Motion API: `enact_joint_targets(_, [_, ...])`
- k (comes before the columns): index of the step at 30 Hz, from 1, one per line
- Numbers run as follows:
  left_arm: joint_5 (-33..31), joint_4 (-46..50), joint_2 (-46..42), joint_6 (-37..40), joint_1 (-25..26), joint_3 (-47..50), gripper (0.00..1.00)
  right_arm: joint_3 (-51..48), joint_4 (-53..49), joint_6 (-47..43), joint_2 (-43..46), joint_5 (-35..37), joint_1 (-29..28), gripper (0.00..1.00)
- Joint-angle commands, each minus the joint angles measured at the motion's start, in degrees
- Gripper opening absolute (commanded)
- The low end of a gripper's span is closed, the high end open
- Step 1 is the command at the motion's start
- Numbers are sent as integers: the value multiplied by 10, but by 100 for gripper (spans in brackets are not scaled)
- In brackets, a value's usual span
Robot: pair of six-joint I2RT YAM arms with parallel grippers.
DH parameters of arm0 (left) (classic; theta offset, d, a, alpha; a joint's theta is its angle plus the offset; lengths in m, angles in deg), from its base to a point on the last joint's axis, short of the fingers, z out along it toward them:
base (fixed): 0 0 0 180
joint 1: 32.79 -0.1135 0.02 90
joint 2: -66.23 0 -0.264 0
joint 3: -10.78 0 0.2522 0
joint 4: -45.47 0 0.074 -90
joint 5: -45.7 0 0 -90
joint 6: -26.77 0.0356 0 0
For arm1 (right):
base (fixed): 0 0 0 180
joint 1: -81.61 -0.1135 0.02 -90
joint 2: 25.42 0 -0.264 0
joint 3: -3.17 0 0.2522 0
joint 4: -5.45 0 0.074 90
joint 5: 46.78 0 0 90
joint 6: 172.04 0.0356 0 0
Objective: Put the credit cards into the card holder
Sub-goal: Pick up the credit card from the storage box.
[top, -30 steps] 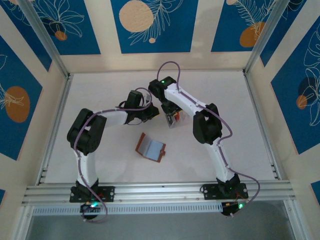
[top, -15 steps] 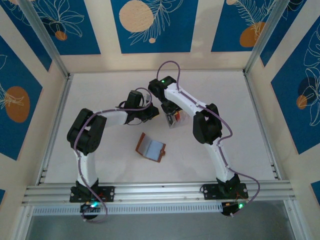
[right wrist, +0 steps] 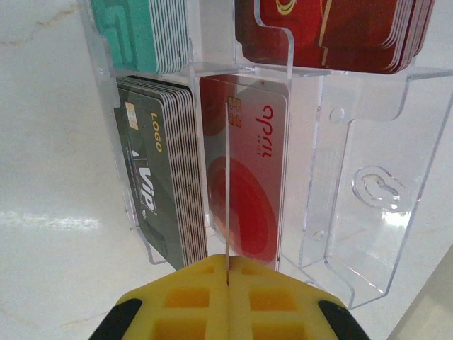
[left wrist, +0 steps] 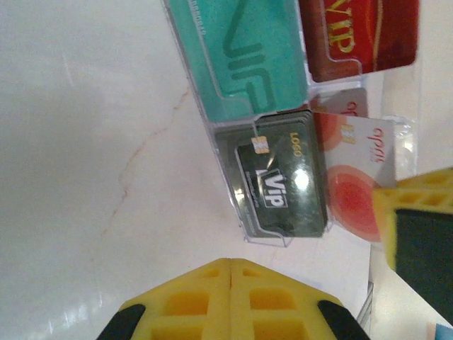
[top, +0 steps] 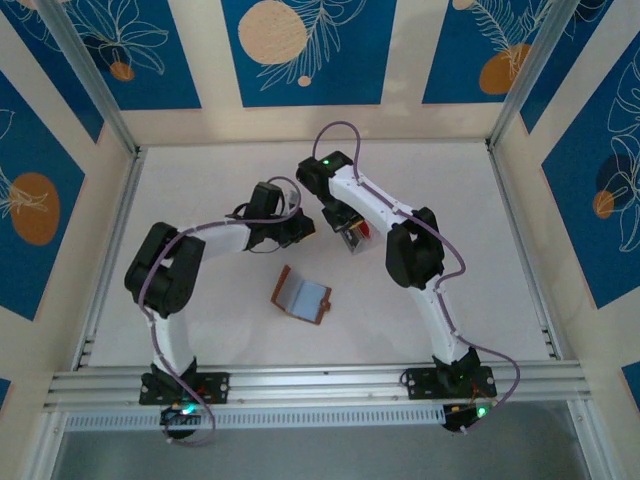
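The top external view looks down from above and behind the arm bases, facing the far edge of the white table (top: 180, 180) and taking in the whole tabletop from afar. The left wrist view looks down past the left gripper (left wrist: 231, 263), close over the clear plastic compartment tray (left wrist: 244, 230). The right wrist view, past the right gripper (right wrist: 228, 263), sits nearer still. Both share the tray's stack of dark green plastic cards (left wrist: 283, 184).

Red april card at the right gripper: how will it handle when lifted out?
The red april card looks thin and rigid, so it'll probably stay flat, maybe flexing slightly. Its glossy face may slip in the right gripper, which seems shut on it. The clear tray looks light and might drag along.
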Motion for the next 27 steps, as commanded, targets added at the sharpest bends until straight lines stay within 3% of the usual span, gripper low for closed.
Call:
enact_joint_targets(1, [-7,35,-42,32,-4,10,0,17,-24,-9,29,-12,-3,4])
enact_joint_targets(8, [-46,178,-122,113,-2,24,2,14,-17,-13,59,-18,-8,0])
enact_joint_targets(11, [-73,246,-162,154,4,39,10,11,-14,-11,71,-16,-9,0])
enact_joint_targets(17, [-132,365,-246,215,32,57,41,-9,1,-13,103,-18,-11,0])
enact_joint_targets(22, [-159,413,-263,237,51,74,54,-64,38,-6,160,-41,-16,0])
enact_joint_targets(27, [-166,421,-236,253,58,88,56,-147,93,6,239,-101,-16,0])
